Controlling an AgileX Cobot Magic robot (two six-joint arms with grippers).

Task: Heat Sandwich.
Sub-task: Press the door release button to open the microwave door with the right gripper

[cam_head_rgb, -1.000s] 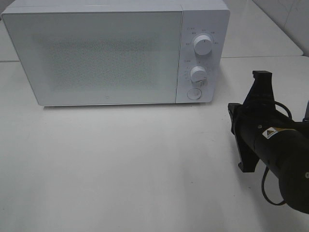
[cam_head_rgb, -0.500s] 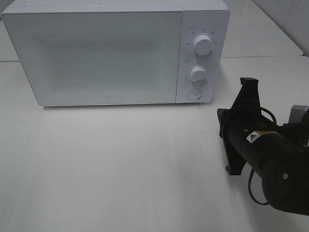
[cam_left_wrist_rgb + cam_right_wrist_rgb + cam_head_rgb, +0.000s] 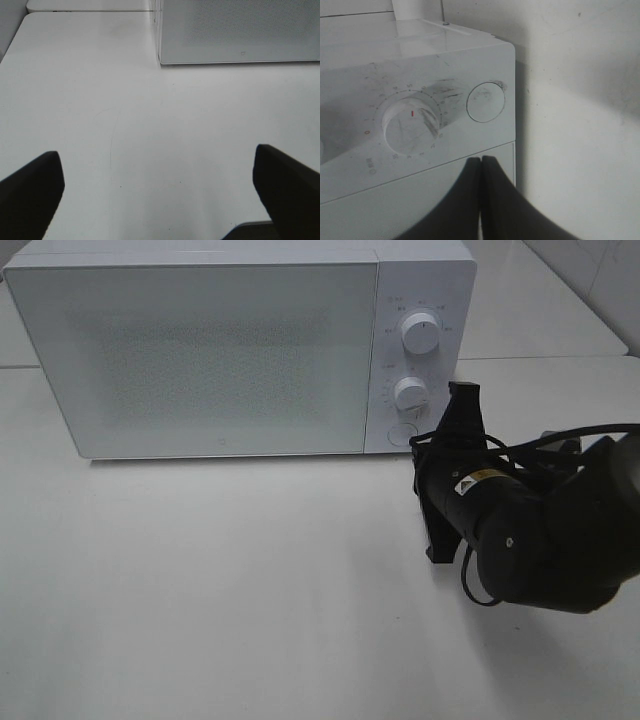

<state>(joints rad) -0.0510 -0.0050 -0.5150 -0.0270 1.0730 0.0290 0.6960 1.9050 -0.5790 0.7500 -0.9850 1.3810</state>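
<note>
White laminate table (image 3: 200,590) fills the lower part of the high view. Across the upper left of that frame stands a white boxy microwave oven (image 3: 200,350) with its door (image 3: 210,360) closed. The door's pane is a speckled frosted grey that shows nothing behind it. The sandwich appears in none of the views, so I cannot tell where it is.

The left claw (image 3: 157,170) shows only in its own wrist view. Its two black fingers (image 3: 30,192) stand far apart over bare table with nothing between them, and the lower corner of the microwave lies ahead.

Right of the door, the control panel carries a white upper dial (image 3: 421,334), a white lower dial (image 3: 411,393) and a round white push button (image 3: 402,431) in a column.

At the right of the high view, the black right arm (image 3: 540,530) reaches in from the frame edge, with its front end just beside the panel's lower right corner. Its wrist view shows the right claw (image 3: 481,162) with both black fingers pressed together and gripping nothing. The tips are close to the round button and the lower dial, but whether they touch the panel cannot be told.
</note>
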